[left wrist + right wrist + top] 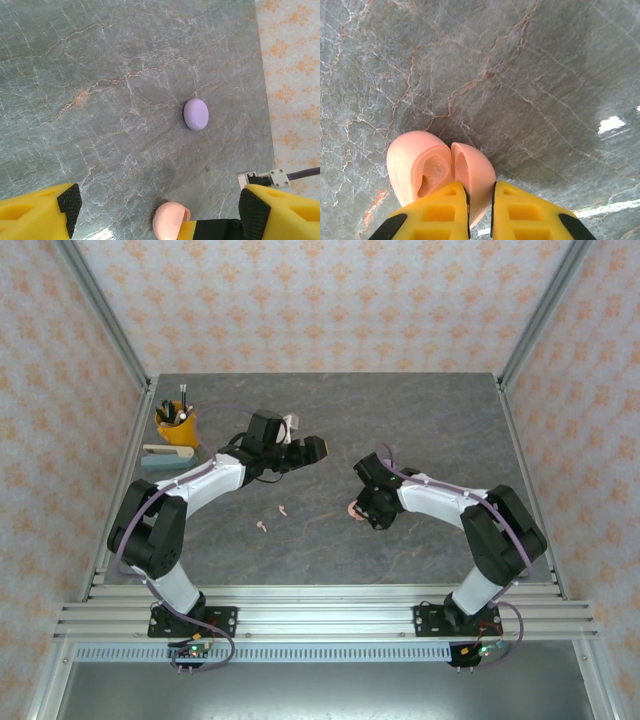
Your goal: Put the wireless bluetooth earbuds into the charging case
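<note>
The left gripper (312,448) hangs wide open and empty over the middle of the tabletop (430,410). Two pale pink earbuds (283,510) lie loose nearer the near edge. The right gripper (480,189) is almost closed, pinching the lid of the open pink case (427,167).

Looking down past left hand (160,204), fingers (35,212) wide apart, onto grey counter (90,100): closed lilac case (196,114) mid-frame, pink case (168,221) (partly cut off) at bottom edge.

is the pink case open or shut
Open: the lid of the pink case stands hinged away from the base, baring the hollow wells inside.
</note>
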### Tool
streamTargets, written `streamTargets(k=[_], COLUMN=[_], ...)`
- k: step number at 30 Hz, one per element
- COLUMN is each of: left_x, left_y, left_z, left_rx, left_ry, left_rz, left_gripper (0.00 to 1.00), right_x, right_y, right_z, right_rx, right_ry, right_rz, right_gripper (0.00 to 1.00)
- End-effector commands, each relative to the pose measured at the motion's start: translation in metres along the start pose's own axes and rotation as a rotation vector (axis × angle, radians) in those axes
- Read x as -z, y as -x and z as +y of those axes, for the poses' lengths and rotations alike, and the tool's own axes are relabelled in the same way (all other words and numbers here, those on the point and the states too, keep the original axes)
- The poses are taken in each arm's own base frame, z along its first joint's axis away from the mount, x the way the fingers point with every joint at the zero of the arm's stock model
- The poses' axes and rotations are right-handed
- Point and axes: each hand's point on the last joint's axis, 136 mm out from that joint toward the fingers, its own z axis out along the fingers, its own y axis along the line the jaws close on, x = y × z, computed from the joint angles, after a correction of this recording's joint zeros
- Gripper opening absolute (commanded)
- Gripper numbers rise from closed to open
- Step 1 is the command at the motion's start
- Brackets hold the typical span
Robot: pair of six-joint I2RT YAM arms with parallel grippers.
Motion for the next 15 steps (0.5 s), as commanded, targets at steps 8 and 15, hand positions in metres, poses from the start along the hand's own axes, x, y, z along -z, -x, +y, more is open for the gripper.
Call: streamTargets(k=[8,15], left_x=[-0.001,0.002], left_y=[0.003,0.001], left_z=[-0.002,-0.002], left_rx=[-0.02,-0.028], left_ry=[-0.005,0.0], left_rz=[-0.018,-0.013], left_gripper=[0.85,0.85], right_x=[-0.008,0.016], right_y=[-0.004,0.016], right_z=[-0.032,-0.011], right_rx=[0.081,0.328], right_ry=[-0.148,-0.129], right_rz=[0.003,-0.072], right_gripper=[0.1,0.13])
